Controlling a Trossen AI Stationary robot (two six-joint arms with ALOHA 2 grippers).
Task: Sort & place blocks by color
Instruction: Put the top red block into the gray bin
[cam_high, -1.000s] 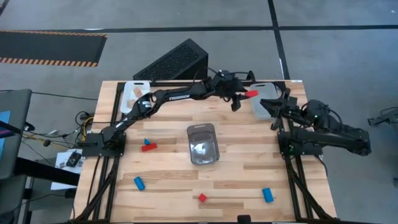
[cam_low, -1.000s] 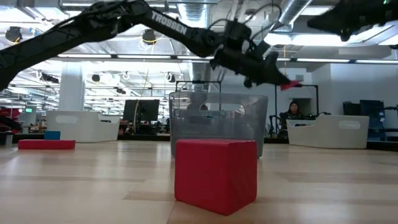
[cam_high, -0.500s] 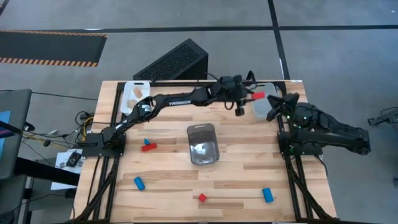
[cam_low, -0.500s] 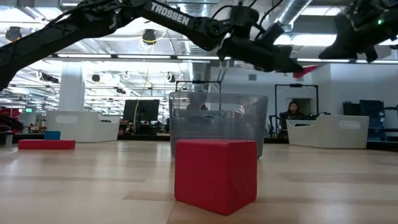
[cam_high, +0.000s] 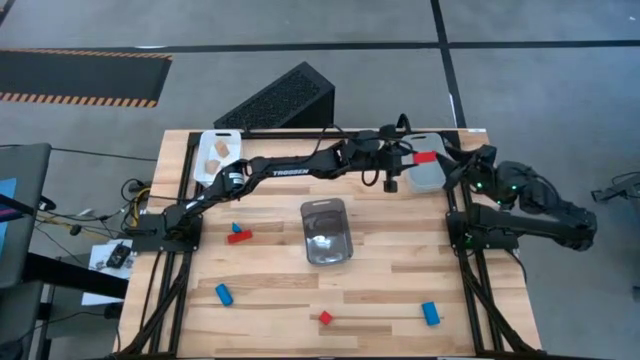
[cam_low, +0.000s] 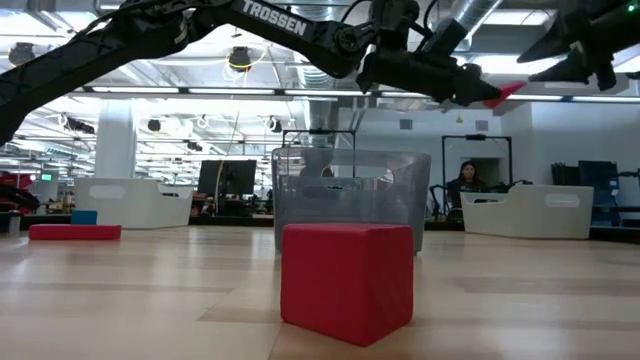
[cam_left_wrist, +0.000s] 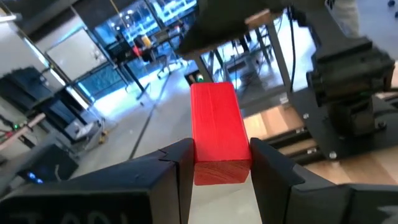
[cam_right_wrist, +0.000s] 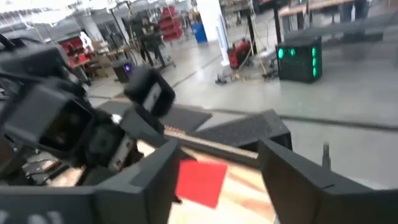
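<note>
Wood table (cam_high: 270, 290) | left gripper (cam_high: 408, 159) stretched across to far right corner, clamping long red block (cam_high: 424, 157) over grey tray (cam_high: 428, 175); right gripper (cam_high: 468, 165) spread wide, facing it, just beside | remaining blocks (cam_high: 238, 235) scattered on tabletop; wood ones in white tray (cam_high: 205, 170)

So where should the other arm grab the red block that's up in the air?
Probably the free far end of the red block. The left gripper is shut on its near end, so that part is taken. The right gripper, open and facing the block, could come straight on and close on the long flat sides that stick out.
</note>
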